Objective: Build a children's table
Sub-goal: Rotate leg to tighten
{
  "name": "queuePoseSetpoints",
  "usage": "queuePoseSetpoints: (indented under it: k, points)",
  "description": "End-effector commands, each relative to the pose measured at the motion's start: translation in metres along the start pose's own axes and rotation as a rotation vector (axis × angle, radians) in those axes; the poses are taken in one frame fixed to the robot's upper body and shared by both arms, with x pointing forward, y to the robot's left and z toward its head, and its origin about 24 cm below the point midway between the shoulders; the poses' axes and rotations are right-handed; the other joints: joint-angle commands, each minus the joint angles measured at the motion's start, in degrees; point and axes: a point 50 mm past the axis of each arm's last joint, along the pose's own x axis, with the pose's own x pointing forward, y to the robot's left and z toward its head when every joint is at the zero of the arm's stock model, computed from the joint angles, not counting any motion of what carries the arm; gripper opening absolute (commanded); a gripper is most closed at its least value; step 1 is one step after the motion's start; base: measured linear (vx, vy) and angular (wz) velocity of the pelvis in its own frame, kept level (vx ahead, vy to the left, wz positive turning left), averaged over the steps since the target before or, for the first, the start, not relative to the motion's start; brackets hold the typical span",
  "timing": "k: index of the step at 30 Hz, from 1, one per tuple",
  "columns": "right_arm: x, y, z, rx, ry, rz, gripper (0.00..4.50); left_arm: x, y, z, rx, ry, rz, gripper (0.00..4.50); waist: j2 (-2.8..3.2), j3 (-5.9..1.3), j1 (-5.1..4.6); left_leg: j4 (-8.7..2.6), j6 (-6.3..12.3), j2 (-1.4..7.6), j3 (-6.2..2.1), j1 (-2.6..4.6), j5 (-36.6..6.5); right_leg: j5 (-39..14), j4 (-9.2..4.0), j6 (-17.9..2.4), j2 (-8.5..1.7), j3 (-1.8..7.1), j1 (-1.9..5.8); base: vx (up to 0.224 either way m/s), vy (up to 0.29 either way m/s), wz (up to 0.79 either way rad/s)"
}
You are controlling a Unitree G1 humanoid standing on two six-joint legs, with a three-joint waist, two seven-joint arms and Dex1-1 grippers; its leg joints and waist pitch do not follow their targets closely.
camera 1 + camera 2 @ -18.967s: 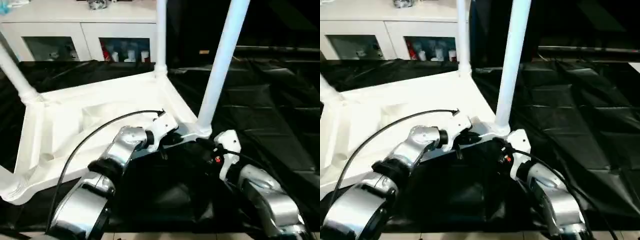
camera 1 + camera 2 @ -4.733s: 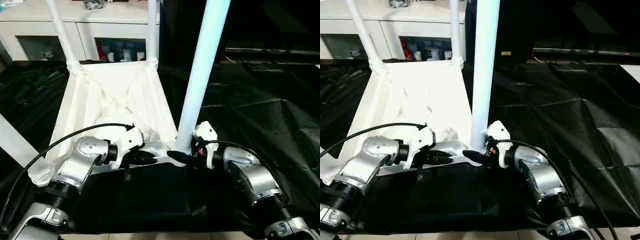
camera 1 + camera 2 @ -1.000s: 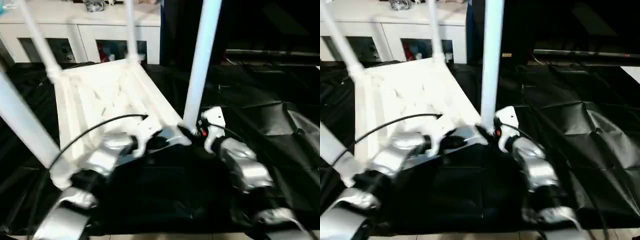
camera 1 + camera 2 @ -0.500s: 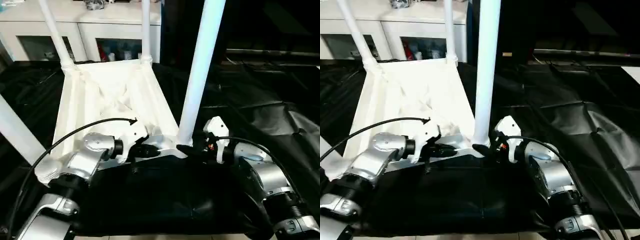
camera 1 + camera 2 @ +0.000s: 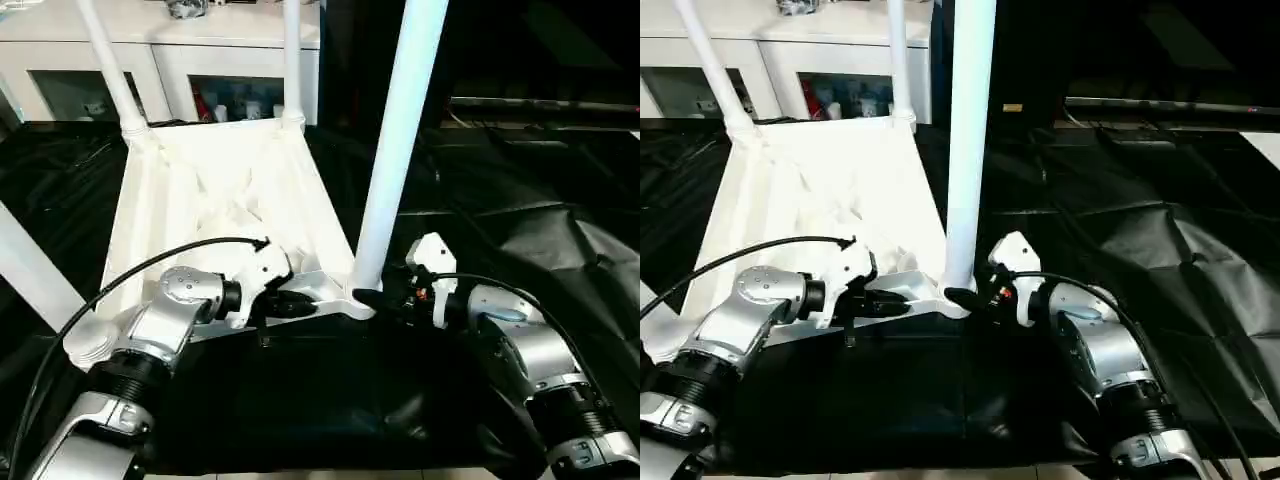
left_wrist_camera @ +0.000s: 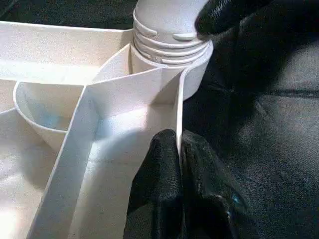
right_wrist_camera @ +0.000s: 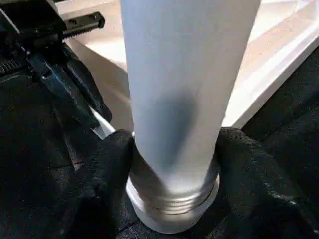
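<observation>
Left gripper (image 6: 178,149): jaws pinched shut on the thin raised rim (image 6: 178,117) of the tabletop (image 5: 215,200), just beside the near right corner socket (image 6: 172,64). One finger on each face of the rim wall.

Right gripper (image 7: 172,154): jaws closed around the base of the near right leg (image 5: 395,140), one black finger (image 7: 112,164) on either side, just above the ribbed collar where the leg enters the socket.

Black sheeting (image 5: 520,190) covers the whole work surface, creased and glossy, running to the far edge.

Children's table lies upside down on the sheeting, ribbed underside up, left of centre in the head views. Long axis runs away from the robot. Near short edge sits between the two silver forearms.

White cabinet (image 5: 170,50) with glass doors stands beyond the sheeting, at the far left. Small items behind the glass, too small to make out.

Legs: all four seated in corner sockets and standing upright. Far left leg (image 5: 105,65) and far right leg (image 5: 292,60) rise in front of the cabinet. Near left leg (image 5: 35,275) leaves the frame at the left edge.

Black cable (image 5: 150,270) arcs from the left wrist back over the left forearm.
</observation>
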Motion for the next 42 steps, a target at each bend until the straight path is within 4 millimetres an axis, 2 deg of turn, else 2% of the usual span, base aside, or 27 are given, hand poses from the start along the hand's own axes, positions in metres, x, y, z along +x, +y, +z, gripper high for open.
queuePoseSetpoints:
  k: [1,7,13,14,16,18,19,22,25,31,42]
  points:
    - [0.008,0.016,-0.019,0.057,0.076,0.092,2.32,0.002,-0.002,0.005,-0.03,-0.088,0.004,0.0,-0.83,-2.67,0.33,-3.23,4.05,-0.09,0.78,-0.57,-10.1,-9.8,-4.12,-12.1,-1.61,1.49,3.0,0.0,0.0,0.0]
    - [0.007,0.018,-0.022,0.061,0.083,0.102,2.09,0.002,-0.002,0.004,-0.033,-0.086,0.002,0.0,-0.86,-2.7,0.32,-3.18,4.06,-0.13,0.79,-0.61,-10.0,-9.7,-4.1,-12.2,-1.62,1.49,3.09,0.0,0.0,0.0]
    - [0.006,0.018,-0.023,0.033,0.087,0.091,2.06,0.003,-0.003,0.004,-0.033,-0.085,0.001,0.0,-0.76,-2.74,0.32,-3.13,4.08,-0.11,0.82,-0.49,-10.0,-9.0,-4.06,-12.5,-1.57,1.5,3.03,0.0,0.0,0.0]
    - [0.007,0.018,-0.022,0.05,0.072,0.086,2.4,0.003,-0.002,0.004,-0.032,-0.086,0.004,0.0,-0.69,-2.74,0.33,-3.14,4.09,-0.12,0.8,-0.52,-9.9,-8.9,-4.03,-12.6,-1.58,1.49,3.07,0.0,0.0,0.0]
    - [0.007,0.019,-0.021,0.078,0.054,0.099,2.74,0.003,-0.002,0.004,-0.03,-0.085,0.007,0.0,-0.74,-2.75,0.29,-3.11,4.23,-0.14,0.83,-0.51,-10.0,-8.5,-4.01,-12.8,-1.53,1.5,3.08,0.0,0.0,0.0]
    - [0.006,0.022,-0.021,0.089,0.052,0.124,2.8,0.003,-0.002,0.004,-0.03,-0.085,0.009,0.0,-0.8,-2.77,0.36,-3.12,4.32,-0.1,0.79,-0.53,-9.9,-8.4,-3.96,-12.8,-1.56,1.48,3.13,0.0,0.0,0.0]
    - [0.006,0.023,-0.022,0.087,0.054,0.132,3.09,0.003,-0.002,0.004,-0.031,-0.084,0.008,0.0,-0.81,-2.75,0.33,-3.14,4.32,-0.11,0.78,-0.57,-9.8,-8.4,-3.97,-12.7,-1.55,1.47,3.17,0.0,0.0,0.0]
    - [0.006,0.025,-0.024,0.083,0.06,0.135,3.22,0.003,-0.002,0.004,-0.031,-0.084,0.008,0.0,-0.8,-2.76,0.43,-3.08,4.44,-0.11,0.82,-0.52,-9.8,-8.5,-3.99,-12.7,-1.57,1.49,3.12,0.0,0.0,0.0]
    - [0.006,0.024,-0.025,0.066,0.069,0.116,3.62,0.003,-0.002,0.004,-0.032,-0.085,0.008,0.0,-0.83,-2.8,0.43,-3.06,4.36,-0.14,0.81,-0.56,-9.6,-8.2,-3.94,-12.7,-1.55,1.48,3.16,0.0,0.0,0.0]
    - [0.008,0.018,-0.03,0.003,0.119,0.054,3.72,0.003,-0.002,0.004,-0.031,-0.083,0.008,0.0,-0.82,-2.82,0.41,-3.01,3.94,-0.2,0.83,-0.55,-9.4,-8.6,-3.95,-12.6,-1.58,1.48,3.12,0.0,0.0,0.0]
    - [0.012,0.013,-0.025,0.012,0.066,0.006,3.72,0.002,-0.002,0.004,-0.032,-0.082,0.005,0.0,-0.71,-2.8,0.22,-3.03,4.21,-0.17,0.79,-0.55,-9.9,-8.5,-3.92,-12.9,-1.57,1.46,3.18,0.0,0.0,0.0]
